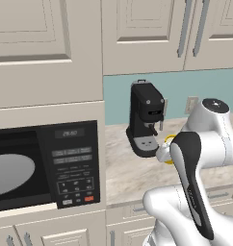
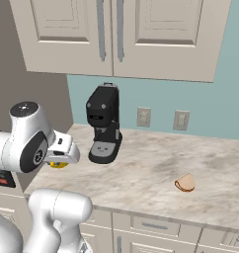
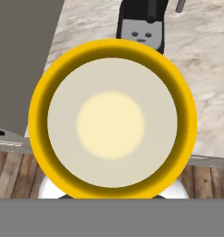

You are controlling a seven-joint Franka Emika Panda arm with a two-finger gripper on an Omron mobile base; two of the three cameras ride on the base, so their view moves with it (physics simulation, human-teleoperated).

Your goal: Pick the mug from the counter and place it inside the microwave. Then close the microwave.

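- Pincer (image 2: 59, 159) holds the mug (image 3: 112, 119) clear above the bench (image 2: 156, 178), yellow rim right in front of its camera.
- Coffee machine (image 2: 104, 129) stands just beyond the pincer.
- Microwave (image 1: 44, 166) sits closed off to its left, white plate (image 1: 10, 174) inside.
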